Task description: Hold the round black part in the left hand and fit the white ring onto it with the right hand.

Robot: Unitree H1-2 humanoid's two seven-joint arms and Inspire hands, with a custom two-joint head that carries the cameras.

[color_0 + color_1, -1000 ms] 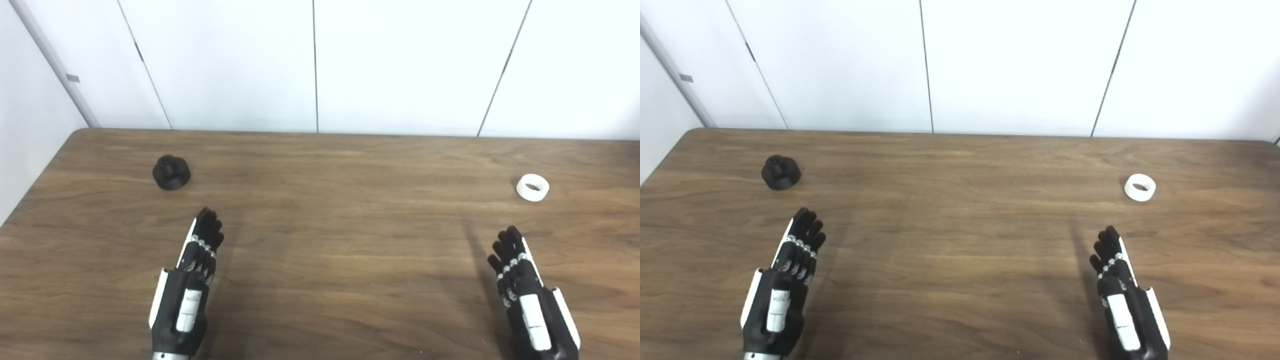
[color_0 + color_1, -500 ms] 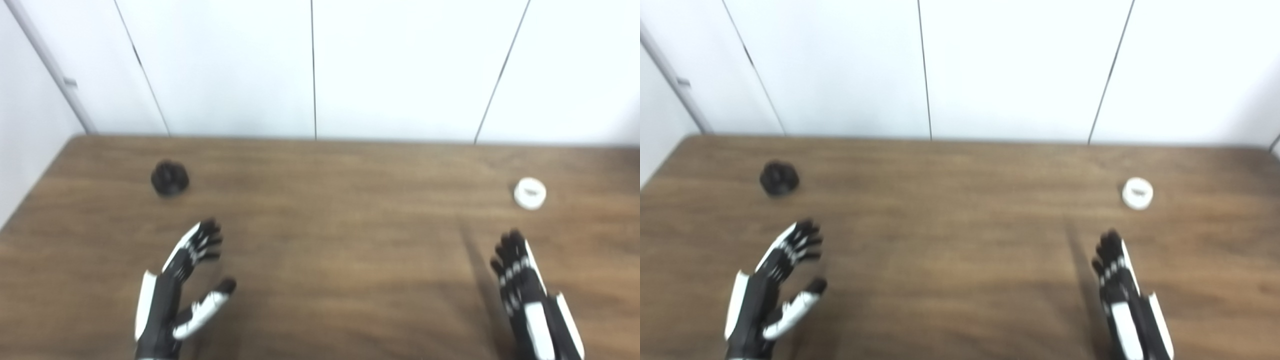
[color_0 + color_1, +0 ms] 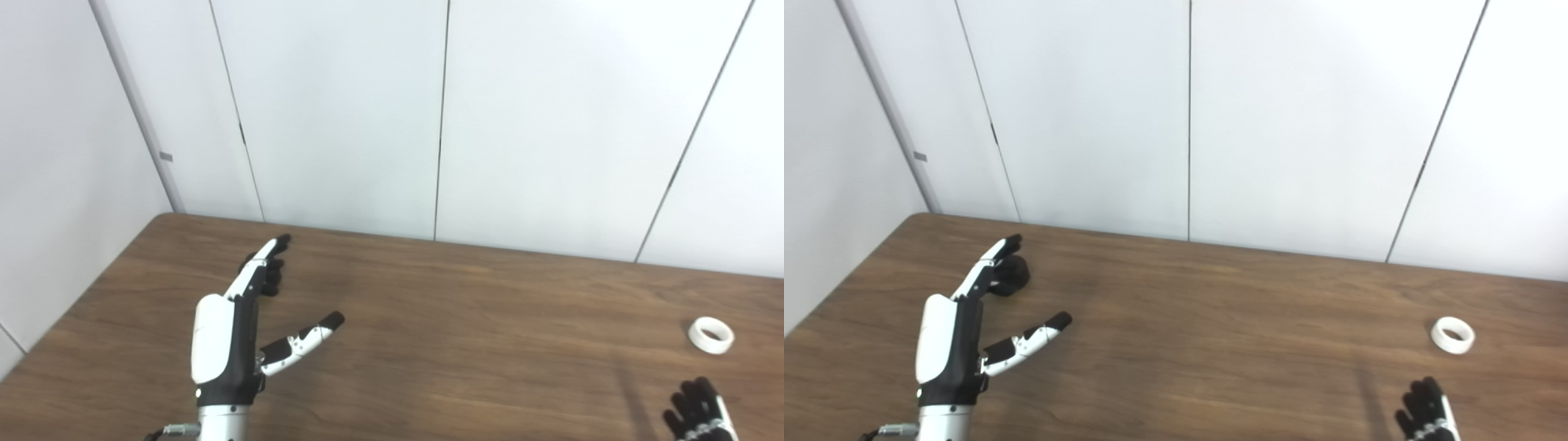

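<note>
The round black part sits on the table at the far left, partly hidden behind my left hand's fingertips. My left hand is lifted above the table and turned on edge. It is open, with the thumb spread wide, and holds nothing. Whether its fingers touch the part I cannot tell. The white ring lies flat at the far right. Only the fingertips of my right hand show at the bottom edge. They are stretched out, short of the ring, holding nothing.
White wall panels stand right behind the table's far edge. The table's left edge runs well to the left of the black part. Bare wood lies between the two hands.
The camera has tilted up and turned, shifting the whole picture. My left hand has risen, turned on edge, spread its thumb and reached forward to the black part. The right hand looks unmoved.
</note>
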